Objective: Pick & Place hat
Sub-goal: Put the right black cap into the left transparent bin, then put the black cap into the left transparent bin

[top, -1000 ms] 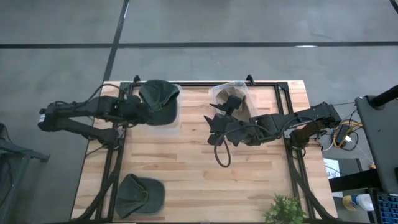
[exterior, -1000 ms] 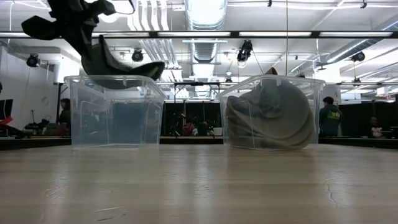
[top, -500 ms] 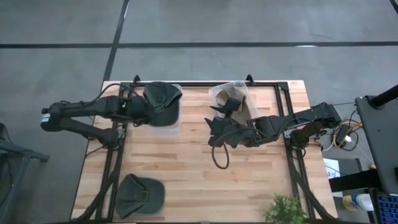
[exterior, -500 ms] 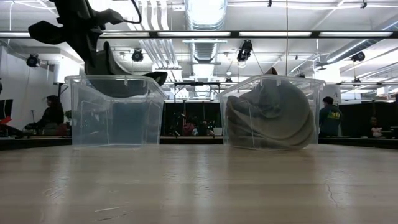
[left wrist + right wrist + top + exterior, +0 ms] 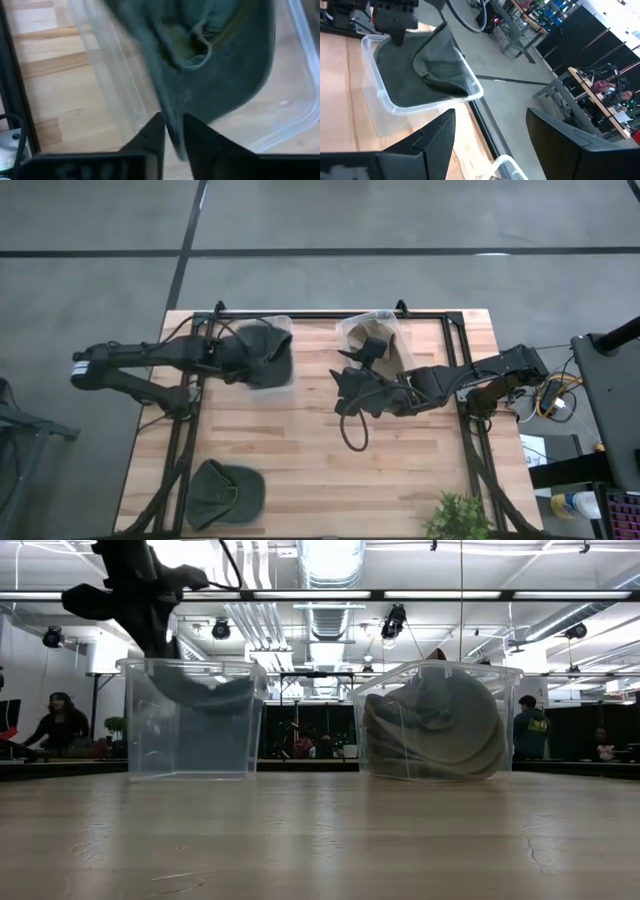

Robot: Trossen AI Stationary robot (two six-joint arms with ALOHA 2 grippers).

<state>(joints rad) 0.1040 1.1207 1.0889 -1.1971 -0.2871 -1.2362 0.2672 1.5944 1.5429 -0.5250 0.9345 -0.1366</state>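
My left claw [image 5: 172, 135] sits narrowly parted around the dark green hat [image 5: 215, 65], inside the clear bin [image 5: 283, 375].

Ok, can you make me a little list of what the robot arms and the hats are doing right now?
left gripper: over the left clear bin, fingers still around the green hat's edge
green hat: hanging down inside that bin
right gripper: open, empty, waiting mid-table
right clear bin: holds a grey hat
spare hat: lying on the table's near left corner
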